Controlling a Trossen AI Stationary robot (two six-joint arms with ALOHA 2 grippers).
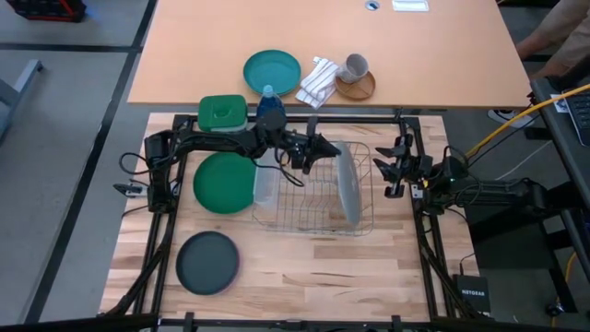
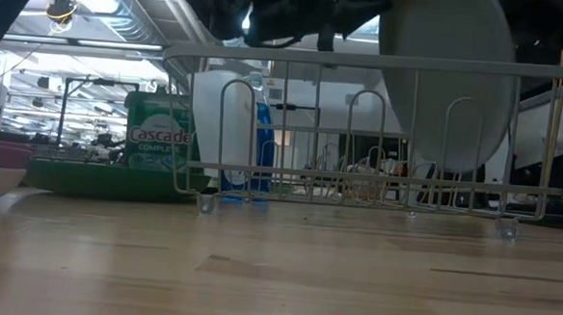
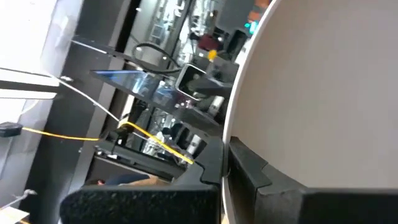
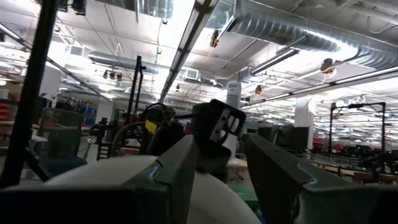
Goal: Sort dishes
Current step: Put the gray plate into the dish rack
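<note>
A large light grey plate stands on edge inside the wire rack, toward the rack's right end; my left gripper is shut on it. A clear plastic container stands at the rack's left end. The green plate lies flat on the table left of the rack. A dark grey plate lies on a magenta-pink one at the near left. My right gripper waits open, right of the rack, holding nothing. My left gripper pinches the light grey plate's rim between its two fingers, one on each face. It comes about level from the table's left, at the plate's upper far edge. The plate stands on edge, slightly tilted, its lower edge down among the rack's wires.
Behind the rack stand a green-lidded tub and a blue bottle. On the far table lie a teal plate, a folded cloth and a mug on a wooden saucer. A person shows at the far right.
</note>
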